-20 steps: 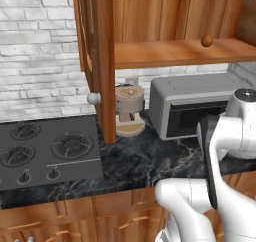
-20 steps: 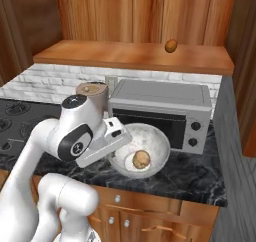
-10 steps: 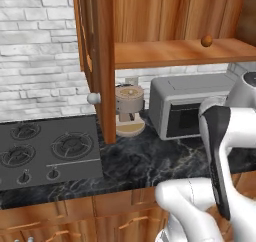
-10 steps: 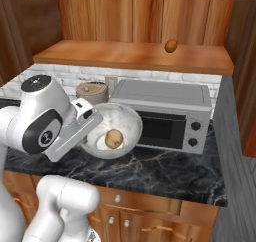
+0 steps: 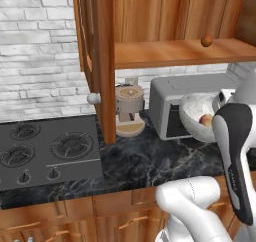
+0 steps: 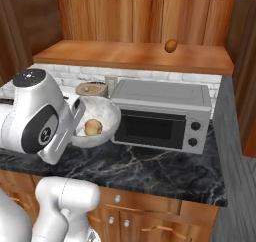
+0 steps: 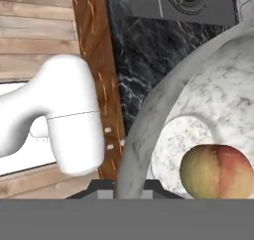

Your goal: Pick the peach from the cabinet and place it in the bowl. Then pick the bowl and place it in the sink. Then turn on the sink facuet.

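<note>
Carrying the bowl pinched at its rim with the peach already inside, your gripper leaves you the sink drop and faucet.

walls: whitewashed brick wall, wood panelling above | tabletop: dark veined marble on low wooden cupboards | appliances: grey microwave, black gas hob, coffee machine | floor: light brown planks | light: even, soft
</note>
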